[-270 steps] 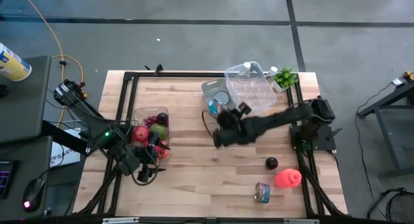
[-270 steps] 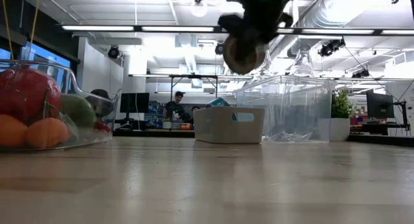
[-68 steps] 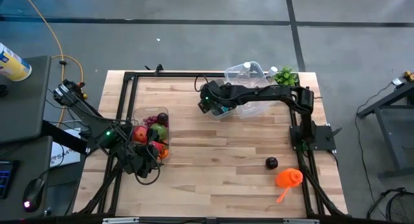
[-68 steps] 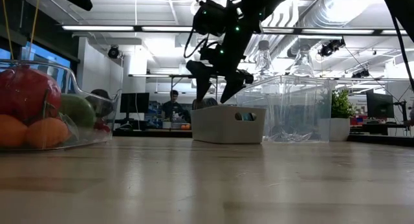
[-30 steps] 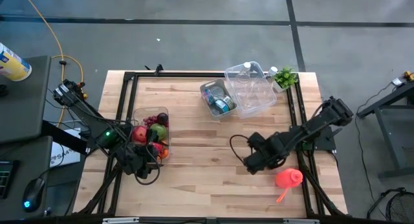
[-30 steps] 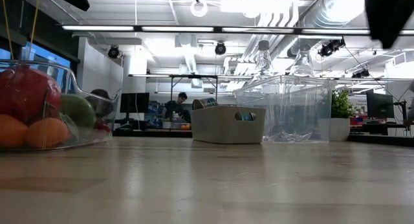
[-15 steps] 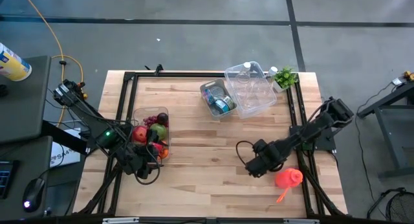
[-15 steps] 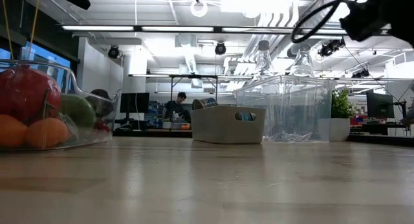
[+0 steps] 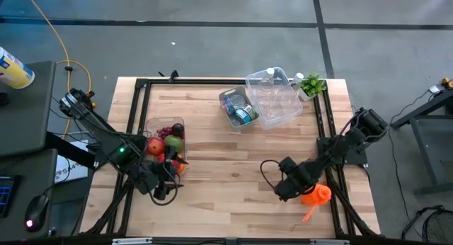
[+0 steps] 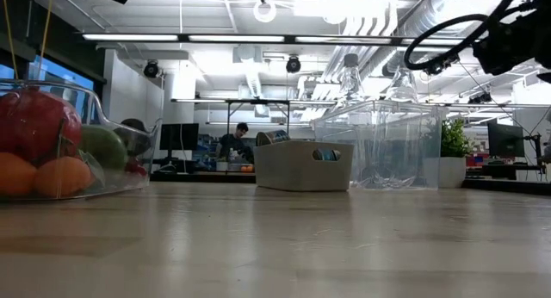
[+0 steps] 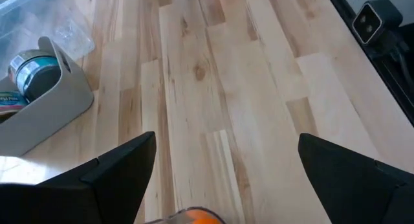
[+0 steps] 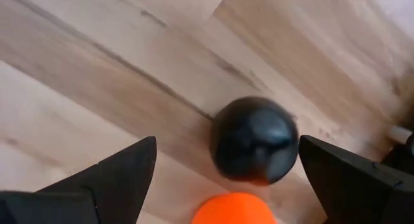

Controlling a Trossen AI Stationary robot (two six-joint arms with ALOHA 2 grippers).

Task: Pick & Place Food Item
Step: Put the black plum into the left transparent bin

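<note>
A black round food item [image 12: 254, 141] lies on the wooden table near its right edge; in the high view my right arm covers it. My right gripper [image 12: 226, 140] [image 9: 291, 182] hangs open above it, pointing down, one finger on each side and clear of it. An orange bottle lies just beside the black one, toward the table's near edge. My left gripper [image 9: 164, 183] [image 11: 226, 136] waits open by the near side of the glass fruit bowl [image 9: 168, 124] at the table's left.
A grey bin [image 9: 237, 107] holding cans and a clear tub [image 9: 272, 96] holding bottles stand at the far edge, with a small plant [image 9: 310, 83] at the far right corner. The bowl [image 10: 129, 160] holds red, green and orange fruit. Bare wood lies across the table's middle.
My right gripper has sunk toward the table and shifted far toward the near right corner, ending over the black round item. Its fingers have opened wide. The black item has not moved, but the orange bottle has turned where it lies.
</note>
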